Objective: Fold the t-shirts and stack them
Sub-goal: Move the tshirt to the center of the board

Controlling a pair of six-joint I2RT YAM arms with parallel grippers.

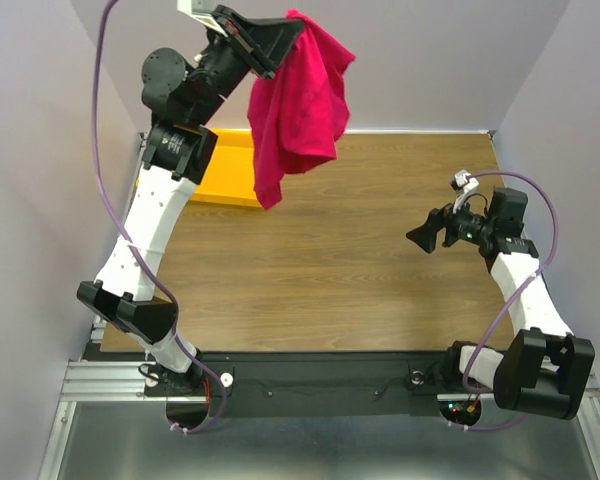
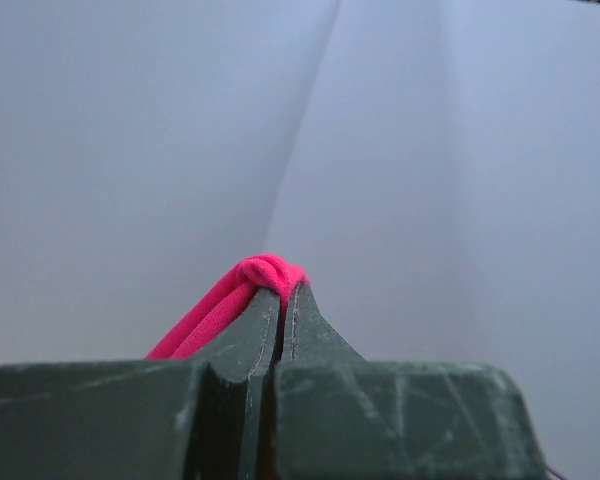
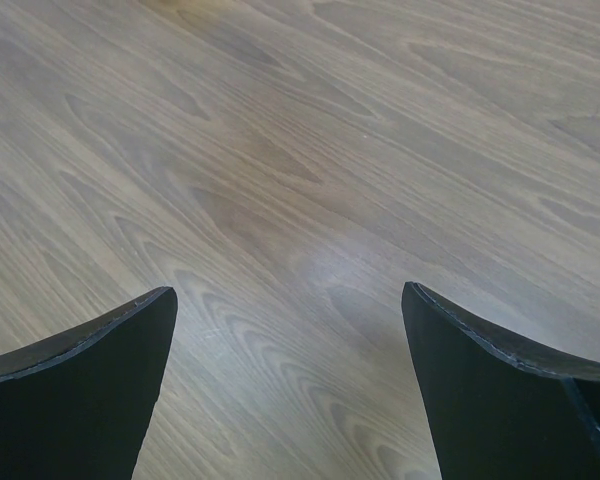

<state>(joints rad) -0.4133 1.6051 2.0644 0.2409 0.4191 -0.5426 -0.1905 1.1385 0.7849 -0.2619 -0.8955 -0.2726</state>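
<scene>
I count one t-shirt (image 1: pixel 298 100), one yellow tray (image 1: pixel 220 180) and two arms over one wooden table (image 1: pixel 330 280). The left arm reaches up and away toward the far left corner with its elbow high, and the left gripper (image 1: pixel 292 35) sits well above the table. Its fingers (image 2: pixel 255 330) are pressed together, pinching a bunched fold of the pink cloth at their tips. The t-shirt hangs from that pinch as a loose, wrinkled drape, broad near the top and narrowing to a tail at the bottom. Seen from above, the tail lies over the right end of the tray, which sits at the far left of the table close to the wall. Whether the cloth touches the tray or dangles above it I cannot tell from this angle. The right arm is folded low on the right side, coming in from the near right corner. The right gripper (image 1: pixel 418 238) points left toward the middle of the table, fingers spread wide, with only wood grain showing between them. Walls (image 1: pixel 540 90) close in the left, far and right edges. Open wood runs from below the t-shirt across the middle to the right gripper and forward to the near edge.
</scene>
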